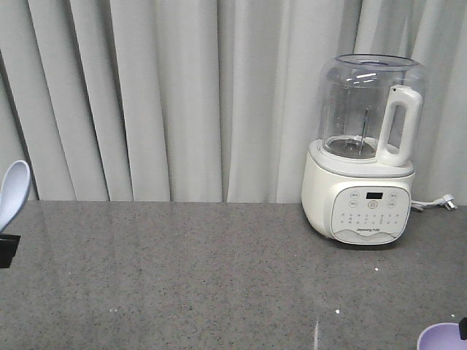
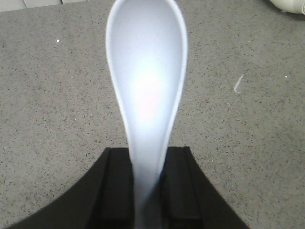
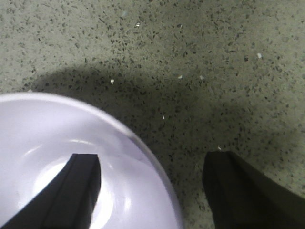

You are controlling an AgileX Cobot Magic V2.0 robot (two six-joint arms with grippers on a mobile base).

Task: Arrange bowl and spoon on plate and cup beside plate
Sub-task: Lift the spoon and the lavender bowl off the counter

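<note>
Behind everything hangs a pale pleated curtain [image 1: 182,95], and the grey speckled bench [image 1: 182,277] runs the full width in front of it. One white blender [image 1: 365,153] with a clear jug stands on the bench, well beyond my right tool and toward the curtain.

I count one bowl [image 3: 57,138], lavender and plain. My right tool [image 3: 159,186] straddles its rim: one finger [image 3: 81,191] reaches down inside the bowl, the other stands outside over bare bench. The gap between them is wide and I see neither finger pressing the wall. This arm points steeply down. From the front, only a sliver of the bowl shows at the lower right corner.

I count one spoon [image 2: 147,81], pale blue-white. My left tool [image 2: 147,191] is clamped narrow on its handle, with the fingers [image 2: 116,186] on either side. The scoop sticks out straight ahead of the tool, with the hollow facing my wrist camera. From the front, this arm sits at the far left edge, and the scoop stands up above the tool.
</note>
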